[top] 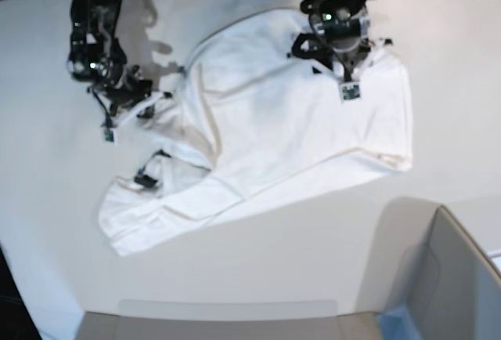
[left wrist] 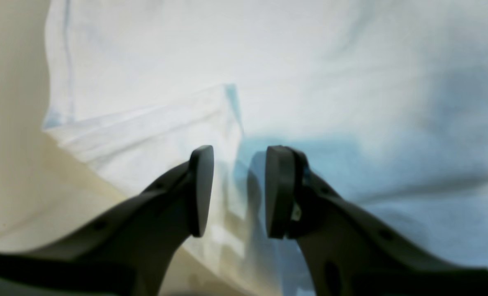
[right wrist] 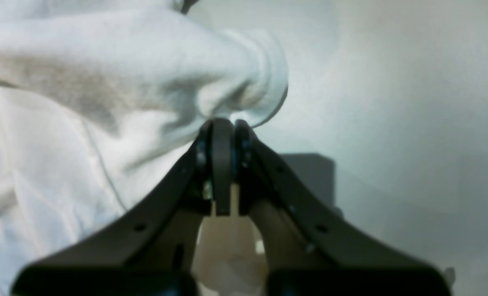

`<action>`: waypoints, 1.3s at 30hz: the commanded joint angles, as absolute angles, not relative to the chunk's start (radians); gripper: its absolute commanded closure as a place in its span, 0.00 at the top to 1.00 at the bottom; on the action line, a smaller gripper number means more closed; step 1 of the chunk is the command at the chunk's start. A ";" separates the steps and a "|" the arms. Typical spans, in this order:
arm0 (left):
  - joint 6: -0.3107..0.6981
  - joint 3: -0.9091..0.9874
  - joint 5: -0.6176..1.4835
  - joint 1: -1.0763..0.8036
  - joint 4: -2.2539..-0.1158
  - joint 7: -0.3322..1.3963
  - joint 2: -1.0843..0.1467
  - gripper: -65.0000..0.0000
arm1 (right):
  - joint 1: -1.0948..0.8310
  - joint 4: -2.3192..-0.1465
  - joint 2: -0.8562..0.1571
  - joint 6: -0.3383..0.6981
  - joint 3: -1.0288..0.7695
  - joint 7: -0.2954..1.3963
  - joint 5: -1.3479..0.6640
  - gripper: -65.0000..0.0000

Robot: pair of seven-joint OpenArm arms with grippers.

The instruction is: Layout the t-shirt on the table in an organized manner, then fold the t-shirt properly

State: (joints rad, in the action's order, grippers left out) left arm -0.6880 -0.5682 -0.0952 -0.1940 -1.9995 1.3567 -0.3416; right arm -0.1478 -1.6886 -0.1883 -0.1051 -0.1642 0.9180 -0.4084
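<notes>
T-shirt (top: pixel 266 128): white cloth, spread across the middle of the table (top: pixel 258 254) with the plain side up, rumpled rather than flat; body runs diagonally from the far right down to the near left, where a folded-over portion with creases lies nearest the camera. A small dark tag (top: pixel 143 179) shows on the near-left part. No print visible from any view. Left gripper (left wrist: pixel 237 189): jaws apart with a clear gap, over the shirt's hem edge, fabric visible between the pads, nothing clamped. Right gripper (right wrist: pixel 223 135): jaws closed tight, pinching a bunched fold of the shirt's edge (right wrist: pixel 244 78), which rises in a roll just beyond the fingertips; in the base view this arm sits at the shirt's far-left corner. Grey box-like corner piece (top: pixel 446 277): near right, cut off by the frame. Both wrist views are soft-focused; whether the left pads touch cloth cannot be told.
</notes>
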 commanded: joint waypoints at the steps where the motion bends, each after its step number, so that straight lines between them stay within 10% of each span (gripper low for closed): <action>1: -0.698 -0.559 -0.085 -0.183 -2.005 1.396 -0.341 0.35 | -0.145 -1.698 -0.194 -0.107 -0.166 0.928 -0.403 0.00; 11: -0.698 -0.498 -0.079 -0.186 -1.975 1.396 -0.335 0.34 | -0.145 -1.699 -0.196 -0.107 -0.173 0.928 -0.403 0.00; 17: -0.698 -0.415 -0.079 -0.186 -1.893 1.360 -0.311 0.10 | -0.145 -1.702 -0.197 -0.107 -0.173 0.928 -0.403 0.00; 39: -0.636 -0.223 -0.084 -0.208 -1.957 1.222 -0.283 0.00 | -0.145 -1.702 -0.219 -0.107 -0.174 0.928 -0.403 0.00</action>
State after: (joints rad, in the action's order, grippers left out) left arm -0.6323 -0.2256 -0.0723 -0.2184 -1.9320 1.2240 -0.2813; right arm -0.1501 -1.6905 -0.2100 -0.1047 -0.1692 0.9195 -0.4118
